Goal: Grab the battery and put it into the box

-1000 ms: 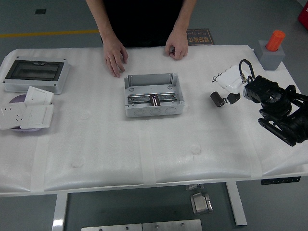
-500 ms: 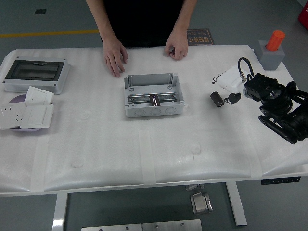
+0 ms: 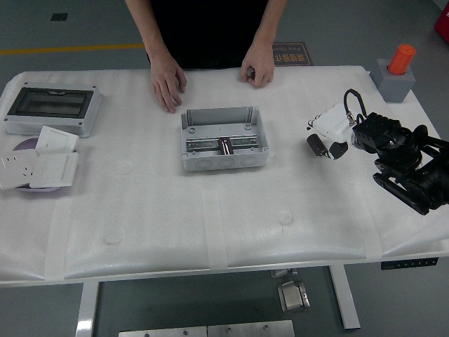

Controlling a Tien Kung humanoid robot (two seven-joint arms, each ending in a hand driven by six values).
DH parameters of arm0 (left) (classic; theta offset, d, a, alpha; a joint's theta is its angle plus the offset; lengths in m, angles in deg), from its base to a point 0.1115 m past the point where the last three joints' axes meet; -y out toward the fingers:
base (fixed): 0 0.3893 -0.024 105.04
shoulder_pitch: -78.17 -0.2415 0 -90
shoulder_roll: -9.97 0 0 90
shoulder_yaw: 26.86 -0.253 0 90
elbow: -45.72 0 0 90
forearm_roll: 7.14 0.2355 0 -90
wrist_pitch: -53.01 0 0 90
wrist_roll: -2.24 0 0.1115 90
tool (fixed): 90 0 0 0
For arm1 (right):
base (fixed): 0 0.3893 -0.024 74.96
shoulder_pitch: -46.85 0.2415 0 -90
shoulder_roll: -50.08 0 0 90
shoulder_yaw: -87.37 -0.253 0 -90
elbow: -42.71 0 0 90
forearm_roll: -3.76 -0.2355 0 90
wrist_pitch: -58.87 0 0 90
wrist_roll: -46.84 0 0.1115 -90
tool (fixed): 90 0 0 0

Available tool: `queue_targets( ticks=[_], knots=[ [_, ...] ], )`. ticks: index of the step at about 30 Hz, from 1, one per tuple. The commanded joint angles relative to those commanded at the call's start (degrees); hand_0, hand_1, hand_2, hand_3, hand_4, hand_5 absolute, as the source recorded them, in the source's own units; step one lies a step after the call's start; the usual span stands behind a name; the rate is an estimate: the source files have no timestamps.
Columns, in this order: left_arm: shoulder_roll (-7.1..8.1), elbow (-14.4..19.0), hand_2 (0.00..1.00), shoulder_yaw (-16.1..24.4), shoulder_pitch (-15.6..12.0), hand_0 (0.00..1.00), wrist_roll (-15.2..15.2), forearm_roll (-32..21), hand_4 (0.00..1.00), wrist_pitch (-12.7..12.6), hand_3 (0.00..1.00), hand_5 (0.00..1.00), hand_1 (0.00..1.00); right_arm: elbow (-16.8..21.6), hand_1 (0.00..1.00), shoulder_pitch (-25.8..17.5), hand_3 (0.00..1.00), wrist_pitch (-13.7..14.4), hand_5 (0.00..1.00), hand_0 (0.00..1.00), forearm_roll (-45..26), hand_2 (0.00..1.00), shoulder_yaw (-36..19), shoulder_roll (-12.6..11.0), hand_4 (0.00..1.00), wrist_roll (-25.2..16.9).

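Observation:
A small dark cylindrical battery lies on the white padded table, right of centre. My right hand, white at its tip on a black arm, reaches in from the right edge and hangs right over the battery, close against it. It does not grip the battery. The open grey box stands mid-table, well left of the battery, with a metal rail and a small dark part inside. No left arm shows.
A person stands at the far side with one hand flat on the table and the other hand curled. A grey lidded enclosure and white switch plates sit far left. An orange cylinder on a grey block stands far right.
My right hand has shifted left and down, closing in over the battery. The battery has barely moved. The person's hands and the box are unchanged.

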Motion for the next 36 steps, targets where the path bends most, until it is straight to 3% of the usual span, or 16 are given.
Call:
queue_targets(
  ticks=[20, 21, 36],
  knots=[
    [0.39, 0.47, 0.578, 1.55, 0.22, 0.59, -0.42, 2.75, 0.683, -0.4, 0.72, 0.26, 0.632, -0.8, 0.532, -1.28, 0.875, 1.53, 0.273, 0.581, -2.61, 0.822, 0.27, 0.28, 0.778, 0.04],
    [0.41, 0.49, 0.577, 1.55, 0.24, 0.59, -0.44, 2.77, 0.682, -0.41, 0.719, 0.259, 0.632, -0.8, 0.53, -1.31, 0.863, 1.61, 0.312, 0.579, -2.77, 0.811, 0.3, 0.25, 0.786, 0.04],
    [0.4, 0.65, 0.577, 1.39, 0.15, 0.59, -0.59, 3.96, 0.681, -0.67, 0.719, 0.257, 0.632, -1.38, 0.526, -1.54, 0.829, 2.37, 0.36, 0.571, -4.07, 0.787, 0.46, 0.2, 0.749, -0.12]
  ],
)
